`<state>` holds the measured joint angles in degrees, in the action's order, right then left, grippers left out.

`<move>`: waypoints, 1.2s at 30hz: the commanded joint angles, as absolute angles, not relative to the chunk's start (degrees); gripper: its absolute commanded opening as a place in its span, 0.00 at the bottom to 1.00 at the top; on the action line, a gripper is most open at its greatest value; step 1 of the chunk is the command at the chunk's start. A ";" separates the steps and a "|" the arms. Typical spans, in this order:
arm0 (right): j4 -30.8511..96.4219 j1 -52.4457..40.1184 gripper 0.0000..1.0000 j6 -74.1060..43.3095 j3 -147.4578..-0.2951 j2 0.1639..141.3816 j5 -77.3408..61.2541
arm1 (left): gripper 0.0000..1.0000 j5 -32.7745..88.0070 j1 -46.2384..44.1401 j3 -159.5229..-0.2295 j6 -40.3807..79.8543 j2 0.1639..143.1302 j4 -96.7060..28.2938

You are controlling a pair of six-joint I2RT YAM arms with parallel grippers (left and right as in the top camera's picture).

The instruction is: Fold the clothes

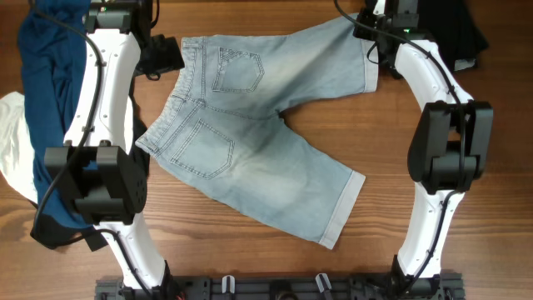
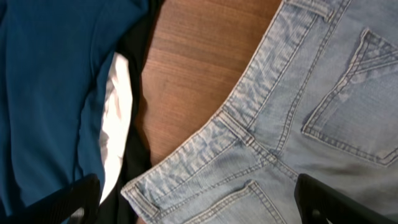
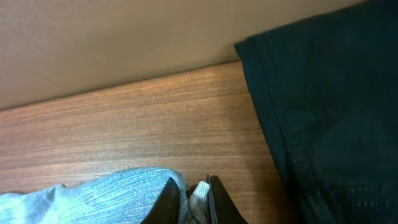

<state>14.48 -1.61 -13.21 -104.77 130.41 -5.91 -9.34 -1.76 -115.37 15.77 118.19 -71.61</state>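
Pale-blue denim shorts [image 1: 258,150] lie spread flat on the wooden table, back pockets up, one leg toward the far right and one toward the near right. My left gripper [image 1: 164,58] is open above the waistband's left end; in the left wrist view its fingers [image 2: 199,205] straddle the waistband corner and pocket [image 2: 298,93] without holding them. My right gripper [image 1: 372,46] is at the cuffed hem of the far leg. In the right wrist view its fingers [image 3: 189,199] are shut on a fold of the denim hem [image 3: 112,193].
A navy garment [image 1: 50,75] lies heaped at the left under the left arm, with a white garment [image 1: 12,142] beside it; both show in the left wrist view [image 2: 50,81] [image 2: 117,118]. A black garment [image 1: 462,29] lies at the far right corner, right of the held hem [image 3: 336,124].
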 commanded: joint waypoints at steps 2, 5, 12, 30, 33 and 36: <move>15.00 -0.75 0.22 -13.47 -106.52 133.53 -3.90 | 1.00 -9.08 -1.58 -115.37 15.05 117.64 -69.10; 18.39 -0.80 0.99 -10.41 -107.11 133.03 -4.10 | 1.00 -8.36 -1.61 -115.37 11.40 117.67 -64.34; 32.80 -1.02 1.00 -7.49 -111.59 127.81 -4.82 | 1.00 -0.60 -1.56 -115.37 1.21 119.55 -49.36; 45.25 -6.70 1.00 -7.51 -111.50 120.31 -4.95 | 1.00 8.12 -1.15 -115.37 -4.34 140.59 -32.10; 45.28 -6.87 1.00 -7.68 -111.50 120.33 -4.95 | 1.00 8.14 -1.17 -115.37 -4.32 140.94 -31.07; 45.30 -6.90 1.00 -7.66 -111.50 120.33 -4.95 | 0.98 8.84 -1.17 -115.35 -4.29 140.99 -30.35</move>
